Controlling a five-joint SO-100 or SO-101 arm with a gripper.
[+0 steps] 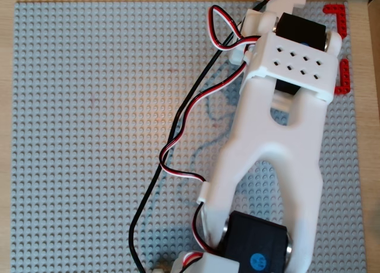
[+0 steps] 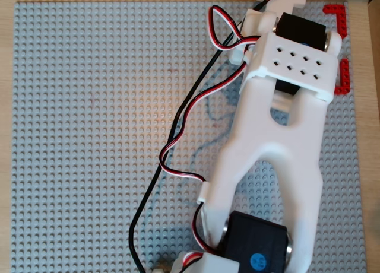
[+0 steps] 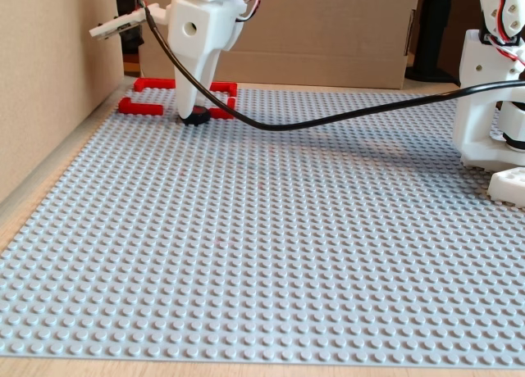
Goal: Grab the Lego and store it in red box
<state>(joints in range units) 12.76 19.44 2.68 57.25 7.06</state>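
Note:
In the fixed view the black Lego (image 3: 195, 120) lies on the grey baseplate (image 3: 271, 246), at the near edge of the red box (image 3: 141, 107), in the gap between its two near corner beams. My gripper (image 3: 144, 72) is open. Its one white finger (image 3: 194, 82) points straight down with its tip touching the Lego, and the other jaw sticks out to the left. In both overhead views the arm (image 1: 279, 136) (image 2: 279, 136) hides the Lego and part of the gripper. Only two corner beams of the red box (image 1: 336, 10) (image 2: 336, 10) show at the top right.
A black cable (image 3: 344, 115) hangs from the gripper across the plate to the arm's base (image 3: 492, 106) at the right. A brown cardboard wall (image 3: 49, 82) stands along the left side and behind the red box. Red, white and black wires (image 1: 178, 130) loop beside the arm.

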